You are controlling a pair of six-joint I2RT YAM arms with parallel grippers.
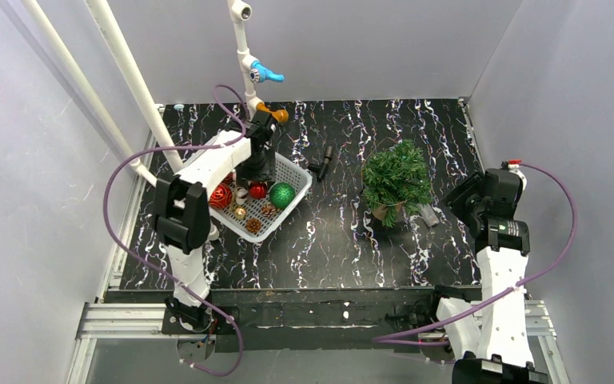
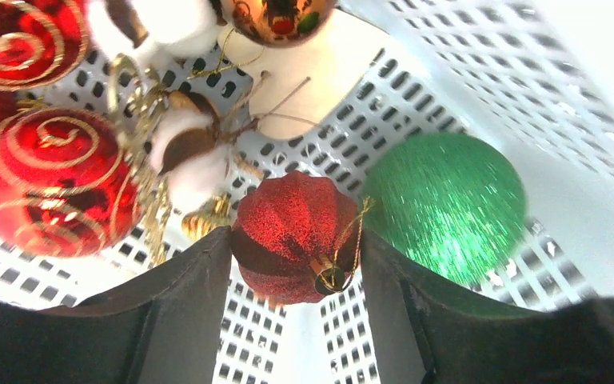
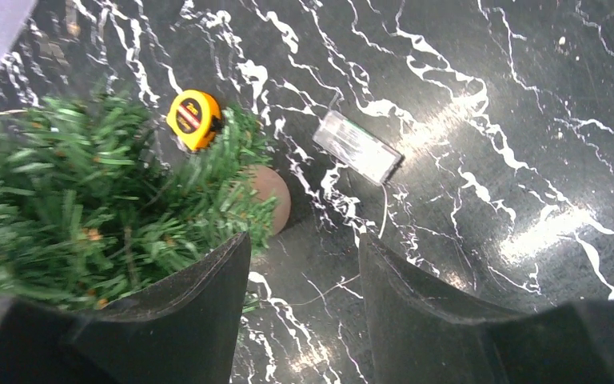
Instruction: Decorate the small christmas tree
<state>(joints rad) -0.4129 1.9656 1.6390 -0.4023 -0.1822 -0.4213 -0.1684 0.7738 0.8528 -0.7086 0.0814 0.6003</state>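
The small christmas tree (image 1: 397, 178) stands right of the table's middle, dark green with a brown base (image 3: 276, 196); it shows in the right wrist view (image 3: 88, 208). My left gripper (image 1: 256, 178) reaches down into the white basket (image 1: 297, 170). Its jaws (image 2: 296, 236) are shut on a red glitter ornament (image 2: 296, 232) with a gold loop, touching it on both sides. A shiny green ball (image 2: 444, 204) lies just right of it, a red ball with gold swirls (image 2: 48, 192) to the left. My right gripper (image 3: 304, 244) is open and empty, raised well above the table to the tree's right.
The basket also holds a gold ball (image 2: 280, 18), a pinecone (image 1: 253, 226) and small white-brown ornaments. A yellow tape measure (image 3: 194, 119) lies behind the tree. A clear packet (image 3: 358, 146) lies right of the tree's base. A black object (image 1: 324, 162) lies beside the basket.
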